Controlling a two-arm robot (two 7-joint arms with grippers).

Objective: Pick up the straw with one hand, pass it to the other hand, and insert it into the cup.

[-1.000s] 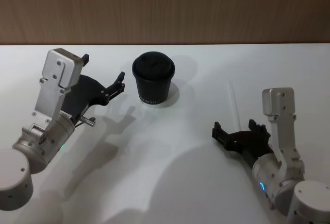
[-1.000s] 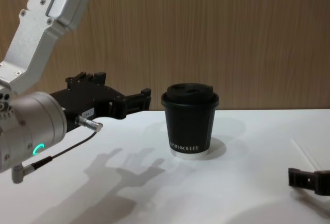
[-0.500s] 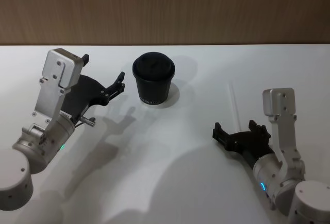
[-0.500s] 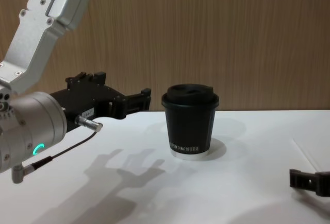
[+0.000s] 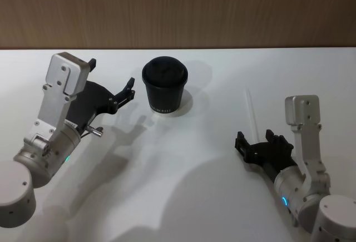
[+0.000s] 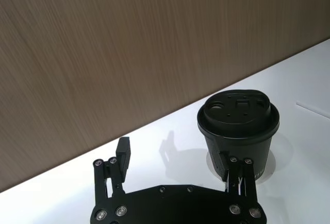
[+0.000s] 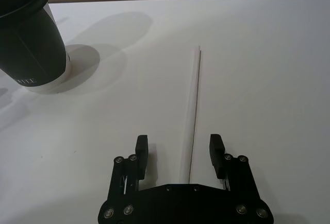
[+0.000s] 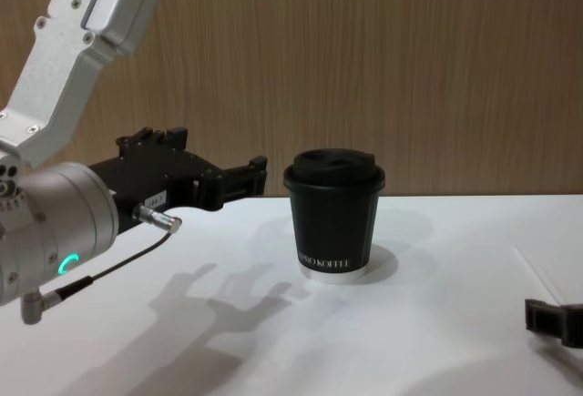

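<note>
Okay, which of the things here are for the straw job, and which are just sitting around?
For the job:
- straw, flat on the table
- cup, lid on
- right gripper, open, straddling the straw
- left gripper, open, beside the cup

Just there:
- table
- wooden wall

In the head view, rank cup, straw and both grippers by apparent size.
Largest: left gripper and cup, about alike; the gripper is raised nearer the camera.
Then right gripper.
Smallest: straw, long but very thin.
</note>
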